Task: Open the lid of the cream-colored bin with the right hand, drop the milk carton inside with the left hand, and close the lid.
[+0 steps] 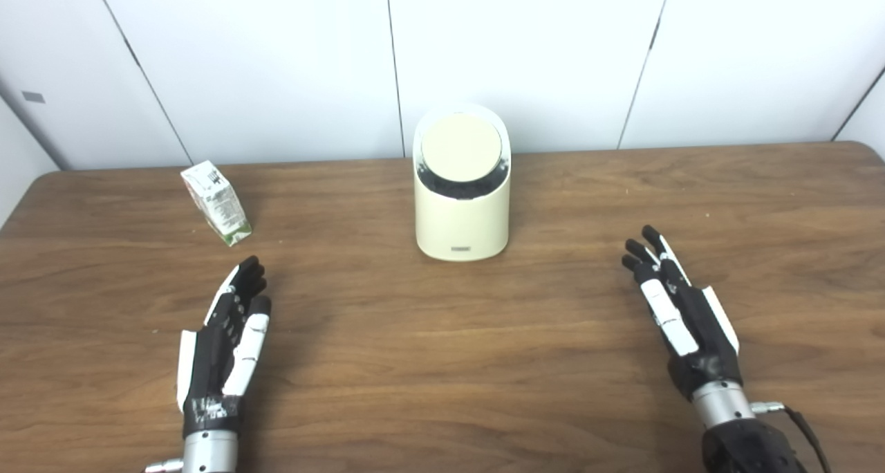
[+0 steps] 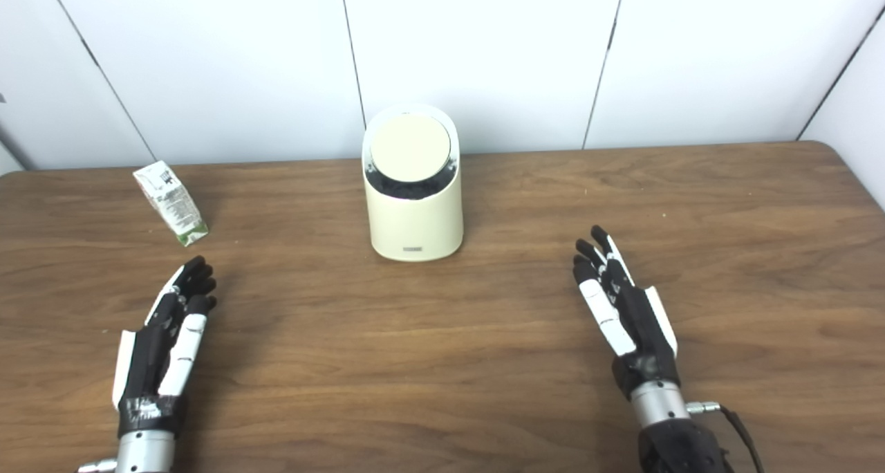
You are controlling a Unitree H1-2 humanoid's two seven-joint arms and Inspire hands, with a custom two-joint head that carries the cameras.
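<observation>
Bin (image 1: 462,210) lid (image 1: 461,146) closed, milk carton (image 1: 216,202) apart

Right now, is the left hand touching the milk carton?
Apart. In the left eye view, bare wood shows between the left hand and the milk carton; the right eye view shows the same gap.
</observation>
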